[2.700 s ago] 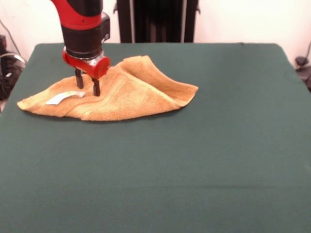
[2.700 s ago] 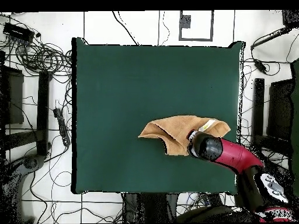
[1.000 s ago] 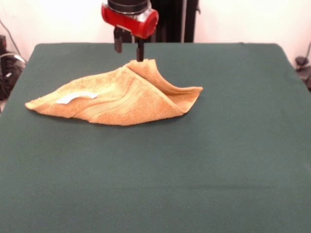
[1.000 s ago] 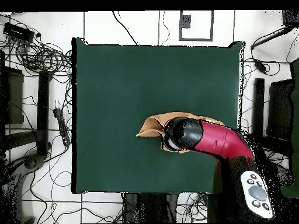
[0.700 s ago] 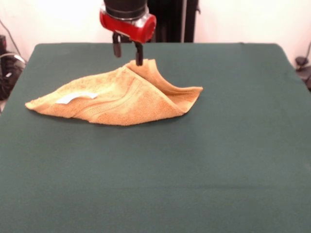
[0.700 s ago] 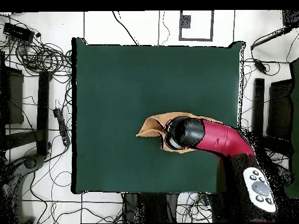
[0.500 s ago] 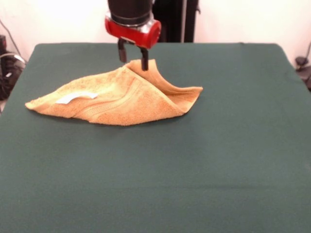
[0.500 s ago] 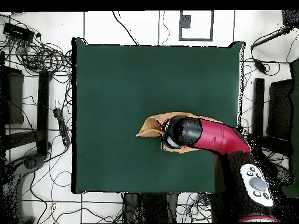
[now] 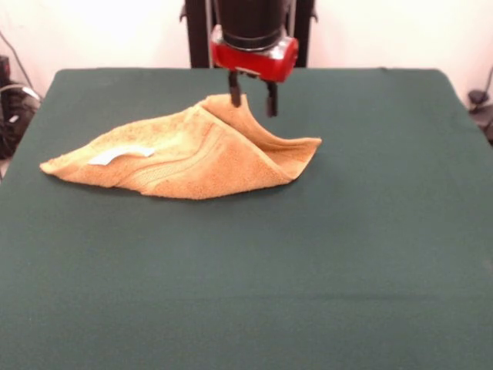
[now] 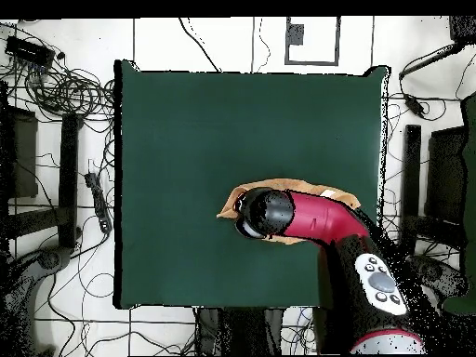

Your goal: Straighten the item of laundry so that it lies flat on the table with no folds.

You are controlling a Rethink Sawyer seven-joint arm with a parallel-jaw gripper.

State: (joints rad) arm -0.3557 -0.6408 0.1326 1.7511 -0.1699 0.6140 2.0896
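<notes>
- Here, in the front view, I see the towel (image 9: 189, 154) lying folded on the green table (image 9: 308, 262), left of the table's middle and toward its far side.
- The towel forms a rough triangle: a long low corner reaches left, a shorter corner points right, and a raised fold peaks at the top.
- A small white tag (image 9: 119, 155) lies on the towel's left part, and a woven band (image 9: 181, 166) runs slantwise across its upper layer.
- The gripper (image 9: 253, 99) hangs at the raised peak on a red and black arm (image 9: 253, 35); its two dark fingers (image 9: 234, 89) stand apart, holding nothing that I can see.
- The left finger sits right at the peak's edge; the right finger hangs past the fold. I cannot tell whether either touches the cloth.
- In the overhead view, the arm (image 10: 321, 218) reaches from the lower right across the towel (image 10: 307, 189), hiding most of it.
- Only a golden strip along the arm's upper side, a corner at the left and a sliver below the arm remain visible.
- The towel lies right of the table's (image 10: 204, 121) middle, in the half nearer the picture's bottom.
- The gripper itself is hidden under the arm's round dark end.
</notes>
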